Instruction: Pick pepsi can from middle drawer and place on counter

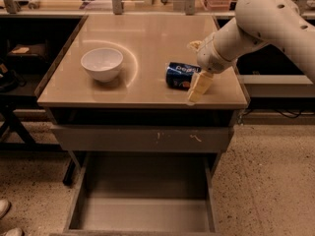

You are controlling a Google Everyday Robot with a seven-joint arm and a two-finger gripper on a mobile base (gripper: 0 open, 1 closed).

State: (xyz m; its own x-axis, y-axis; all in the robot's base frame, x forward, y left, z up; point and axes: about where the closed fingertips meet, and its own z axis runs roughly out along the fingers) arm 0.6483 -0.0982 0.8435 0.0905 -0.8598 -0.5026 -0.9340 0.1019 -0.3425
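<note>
The can lies on the counter and the drawer is empty. My gripper sits beside the can, jaws apart; I judge only withdrawing remains.

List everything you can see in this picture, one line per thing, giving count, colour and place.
can: one, dark blue, on its side on the counter, right of centre
bowl: one, white, upright on the counter's left half
counter: one, glossy beige, centre
drawer front: one, grey, scratched, shut, just under the counter
middle drawer: one, grey-brown, pulled open at the bottom
shelf: one, pale, behind the counter, with clutter
arm: one, white, reaching in from the right
gripper: one, pale, at the can's right end, over the counter's front right
</note>
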